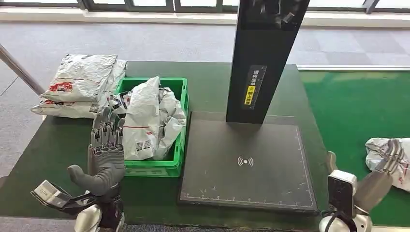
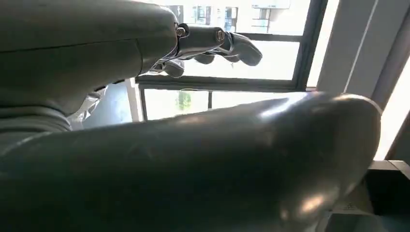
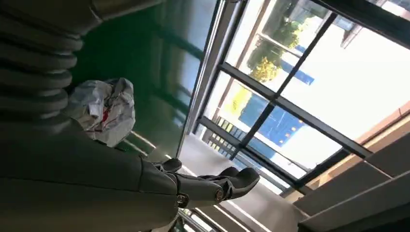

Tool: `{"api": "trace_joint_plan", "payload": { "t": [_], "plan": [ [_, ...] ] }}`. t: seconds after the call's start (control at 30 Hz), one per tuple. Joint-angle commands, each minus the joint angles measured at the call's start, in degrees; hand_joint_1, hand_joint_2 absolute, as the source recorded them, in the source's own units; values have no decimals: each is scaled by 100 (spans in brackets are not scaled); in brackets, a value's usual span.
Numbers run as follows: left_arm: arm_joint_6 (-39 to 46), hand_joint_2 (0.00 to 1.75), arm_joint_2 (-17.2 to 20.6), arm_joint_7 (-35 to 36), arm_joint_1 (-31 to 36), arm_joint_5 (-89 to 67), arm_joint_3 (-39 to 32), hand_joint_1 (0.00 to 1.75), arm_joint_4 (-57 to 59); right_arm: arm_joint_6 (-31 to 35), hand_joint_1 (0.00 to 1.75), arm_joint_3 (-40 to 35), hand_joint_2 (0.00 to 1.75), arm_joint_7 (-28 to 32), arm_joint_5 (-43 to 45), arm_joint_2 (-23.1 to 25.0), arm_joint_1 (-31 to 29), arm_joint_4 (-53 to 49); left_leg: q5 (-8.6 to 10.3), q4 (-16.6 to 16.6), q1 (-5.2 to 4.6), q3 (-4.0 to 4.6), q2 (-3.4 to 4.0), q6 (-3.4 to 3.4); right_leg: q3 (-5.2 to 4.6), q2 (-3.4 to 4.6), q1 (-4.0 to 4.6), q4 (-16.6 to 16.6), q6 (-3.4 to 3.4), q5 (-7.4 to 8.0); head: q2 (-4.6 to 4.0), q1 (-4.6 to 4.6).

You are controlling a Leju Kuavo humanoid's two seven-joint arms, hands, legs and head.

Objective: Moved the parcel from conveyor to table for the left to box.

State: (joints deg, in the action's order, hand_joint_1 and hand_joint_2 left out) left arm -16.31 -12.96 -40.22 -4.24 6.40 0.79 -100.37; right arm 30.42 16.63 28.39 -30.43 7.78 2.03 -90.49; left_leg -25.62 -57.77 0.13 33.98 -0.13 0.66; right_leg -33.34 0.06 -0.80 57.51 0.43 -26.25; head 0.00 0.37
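Note:
A crumpled white parcel lies on the green conveyor at the far right; it also appears as a white parcel in the right wrist view. My right hand is raised in front of it with fingers stretched out and nothing gripped. A green crate on the dark table holds several white parcels. My left hand stands just left of the crate, its fingers apart, pointing up beside the parcels, and holds nothing.
Several more white parcels are stacked at the table's back left. A black scanner pad lies right of the crate, with a tall black post rising behind it. Grey floor and windows lie beyond.

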Motion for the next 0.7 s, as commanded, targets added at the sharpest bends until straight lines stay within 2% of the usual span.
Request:
{"api": "trace_joint_plan", "payload": {
  "t": [0.03,0.2,0.23,0.27,0.33,0.37,0.4,0.47,0.53,0.57,0.63,0.7],
  "plan": [
    [-30,0,-56,22,24,-12,-240,0,290,-15,0,456,0,-3,0,-56,-271,631,2,22,5,-22,3,0,25,0,7,-28,-4,5,0,2],
    [-30,0,-56,22,24,-12,-240,0,290,-15,0,456,0,-3,0,-56,-271,631,3,19,5,-18,3,-1,21,0,4,-23,-5,4,0,2],
    [-30,0,-56,22,24,-12,-240,0,290,-15,0,456,175,-3,0,-56,-271,631,0,8,4,-10,3,-1,11,2,2,-10,-4,-1,0,0],
    [-186,0,-84,22,-37,11,-314,0,304,311,0,569,175,-192,-600,-88,-317,784,1,12,6,-13,3,-1,17,1,4,-18,-4,2,0,0],
    [-600,0,-202,22,-172,95,-614,0,328,442,0,1017,175,-564,-1299,-673,-762,1679,2,18,5,-19,3,-1,21,0,3,-22,-5,3,0,0],
    [-778,0,-275,22,-265,84,-805,0,307,487,0,1306,175,-712,-1656,-1062,-1110,2473,5,26,5,-23,7,-4,28,4,3,-34,-3,9,0,0],
    [-942,0,-352,22,-326,61,-958,0,261,382,0,1480,175,-638,-1706,-1339,-1382,3057,6,28,4,-27,10,-8,33,7,3,-40,1,13,0,0],
    [-1252,0,-443,22,-389,98,-1141,0,302,324,0,1693,175,-924,-2230,-1835,-1947,4214,2,26,5,-33,25,-9,36,22,4,-42,3,16,0,-2],
    [-1437,0,-466,22,-348,-5,-1208,0,448,435,0,1779,175,-1501,-3016,-2351,-2362,5352,7,30,2,-32,21,-16,40,18,0,-52,10,24,2,2],
    [-1473,175,-497,22,-279,-69,-1273,0,460,490,0,1834,175,-1522,-3261,-2567,-2586,5871,10,31,1,-30,18,-21,42,16,0,-59,14,30,0,2],
    [-1458,175,-514,22,-254,-163,-1305,0,442,385,0,1862,175,-1602,-3490,-2669,-2988,6361,6,4,-4,-13,-4,-24,33,-9,-6,-34,15,15,0,2],
    [-1260,175,-412,22,-153,-338,-1317,0,554,-127,0,1856,175,-2937,-4045,-2873,-3569,7112,9,3,-11,-8,10,-28,23,4,-13,-32,23,24,0,0]
  ]
}}
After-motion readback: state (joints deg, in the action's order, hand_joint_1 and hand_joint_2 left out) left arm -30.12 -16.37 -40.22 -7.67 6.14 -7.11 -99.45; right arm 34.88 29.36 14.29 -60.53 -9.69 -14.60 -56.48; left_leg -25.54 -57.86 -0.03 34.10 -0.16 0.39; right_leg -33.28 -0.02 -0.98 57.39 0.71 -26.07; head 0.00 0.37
